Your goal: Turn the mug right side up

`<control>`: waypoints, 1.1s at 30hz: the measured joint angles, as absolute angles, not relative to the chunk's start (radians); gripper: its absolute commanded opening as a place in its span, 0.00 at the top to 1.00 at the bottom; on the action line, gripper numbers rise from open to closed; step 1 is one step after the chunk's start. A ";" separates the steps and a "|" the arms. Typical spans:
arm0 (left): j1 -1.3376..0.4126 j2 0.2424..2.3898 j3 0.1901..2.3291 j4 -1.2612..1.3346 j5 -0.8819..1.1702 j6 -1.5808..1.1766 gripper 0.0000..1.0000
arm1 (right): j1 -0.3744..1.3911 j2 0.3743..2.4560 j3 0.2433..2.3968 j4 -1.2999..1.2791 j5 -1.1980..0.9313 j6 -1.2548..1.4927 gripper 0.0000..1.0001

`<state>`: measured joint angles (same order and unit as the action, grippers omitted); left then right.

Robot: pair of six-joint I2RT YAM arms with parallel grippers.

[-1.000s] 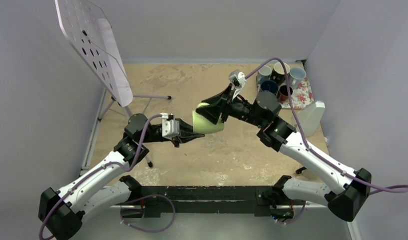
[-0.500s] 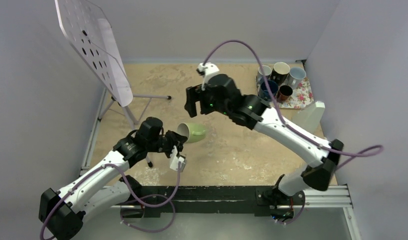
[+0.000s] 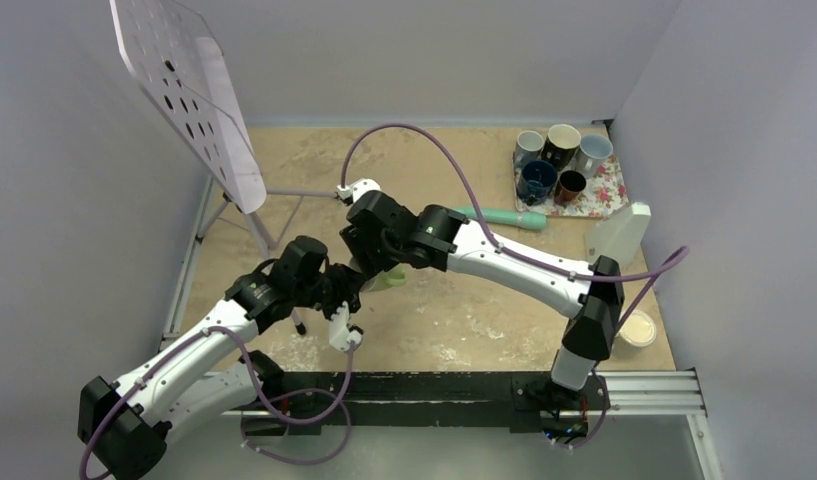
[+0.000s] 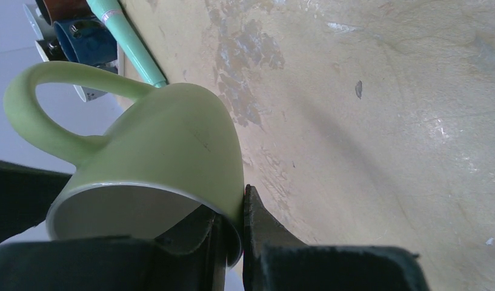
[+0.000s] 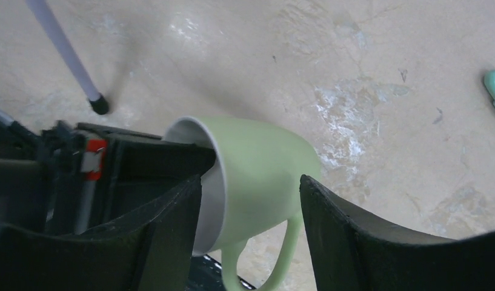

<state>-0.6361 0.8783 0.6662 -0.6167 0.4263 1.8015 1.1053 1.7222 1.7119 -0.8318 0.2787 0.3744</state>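
Observation:
A light green mug (image 3: 392, 277) hangs tilted on its side above the table, mouth toward the left arm. My left gripper (image 3: 356, 287) is shut on its rim, with one finger inside and one outside. In the left wrist view the mug (image 4: 172, 139) fills the left half with its handle up-left, and the gripper (image 4: 232, 230) pinches the wall. My right gripper (image 3: 376, 255) is open just above the mug. In the right wrist view its fingers straddle the mug (image 5: 263, 170) without touching it, gripper (image 5: 251, 185), and the handle points down.
A floral tray (image 3: 602, 192) with several mugs sits at the back right. A teal tool (image 3: 504, 215) lies left of it. A white perforated board (image 3: 184, 90) stands on a tripod at the left, one leg (image 5: 66, 54) near the mug. A small white dish (image 3: 637, 328) sits front right.
One second ago my right gripper was open at the mug. My left gripper held it by the rim. The right gripper moved away, then swung left and down to straddle the mug.

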 measured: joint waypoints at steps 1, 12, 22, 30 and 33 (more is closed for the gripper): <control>-0.636 0.879 0.666 -0.617 0.426 1.802 1.00 | 1.105 1.738 1.718 -0.841 0.291 0.376 0.43; -0.645 0.898 0.644 -0.598 0.420 1.754 0.46 | 1.129 1.907 1.746 -0.937 0.484 0.390 1.00; -0.640 0.722 0.530 -0.049 0.543 1.593 0.00 | 0.863 1.705 1.618 -0.960 0.471 0.491 1.00; -0.640 0.675 0.500 0.009 0.553 1.467 0.00 | 0.315 1.396 1.499 -0.779 0.478 0.488 1.00; -0.640 0.659 0.485 -0.002 0.558 1.430 0.00 | 0.125 1.348 1.452 -0.687 0.505 0.481 1.00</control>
<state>-0.6399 0.6590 0.4850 -0.0025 0.5575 1.4303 0.1246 1.3476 1.4521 -0.6872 0.5053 0.4808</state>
